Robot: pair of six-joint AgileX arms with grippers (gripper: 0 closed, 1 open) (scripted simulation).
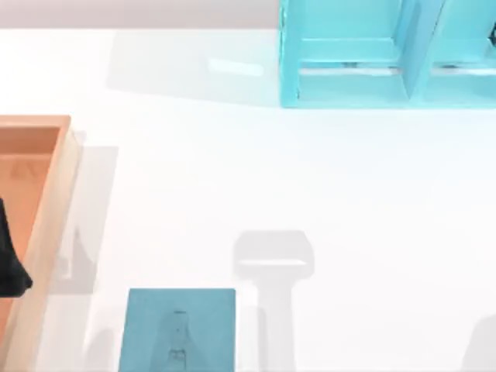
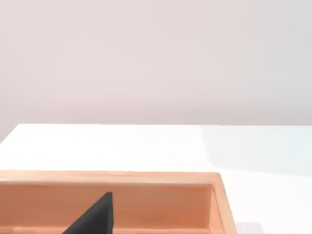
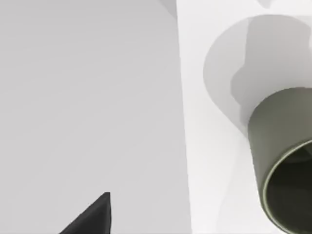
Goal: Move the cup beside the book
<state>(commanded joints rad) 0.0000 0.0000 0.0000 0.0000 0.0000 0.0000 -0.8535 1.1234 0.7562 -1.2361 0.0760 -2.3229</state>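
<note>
The book, flat and teal-blue with a faint grey figure on its cover, lies at the table's front edge, left of centre. The cup, olive-grey with a dark inside, stands on the white table close to the table's edge in the right wrist view. A dark part of my right gripper shows apart from the cup, with nothing seen in it. My left gripper hangs over the orange tray at the far left, and a dark part of my left gripper shows in front of the tray's wall.
The orange wooden tray runs along the left side. A light cyan shelf unit stands at the back right. A grey shadow falls on the table just right of the book.
</note>
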